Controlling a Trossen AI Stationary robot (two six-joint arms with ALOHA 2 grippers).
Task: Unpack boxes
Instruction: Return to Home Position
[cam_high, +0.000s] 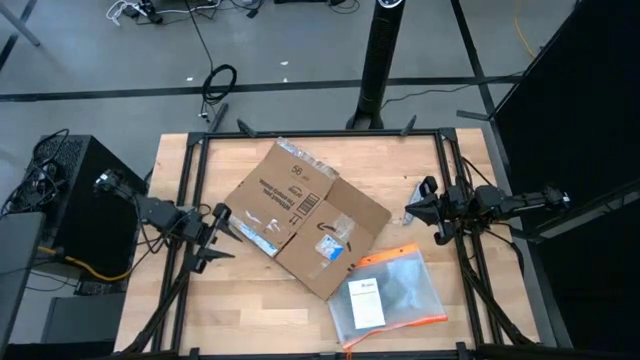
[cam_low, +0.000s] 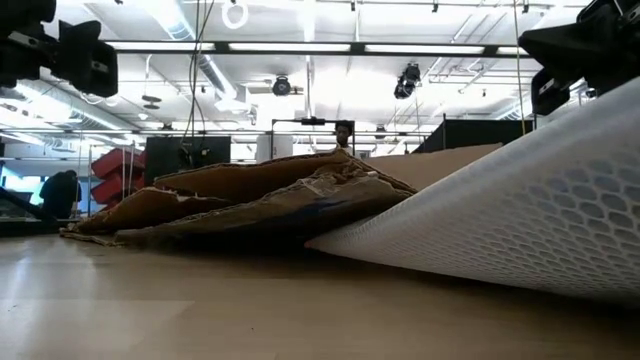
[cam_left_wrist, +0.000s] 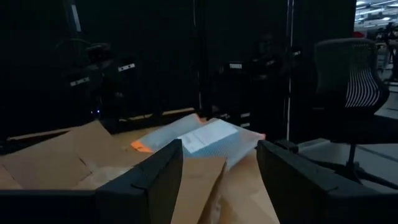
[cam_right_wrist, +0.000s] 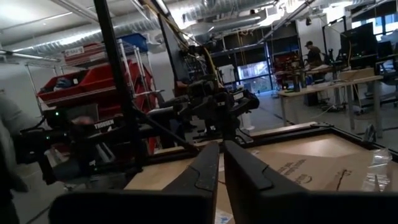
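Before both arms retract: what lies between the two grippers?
The flattened cardboard box, filling most of the stretch between the left gripper and right gripper in the high view; the clear pouch lies off that line.

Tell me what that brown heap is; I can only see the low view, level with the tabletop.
Observer: From above it is a flattened cardboard box, flaps spread, lying in the middle of the wooden table.
Visitor: And the white honeycomb slope on my right?
Observer: Probably the clear pouch with an orange edge, lying flat beside the box's near corner.
Visitor: Are the arms holding anything?
Observer: No. The left gripper is open by the box's left edge; the right gripper is shut and empty, off the box's right side.
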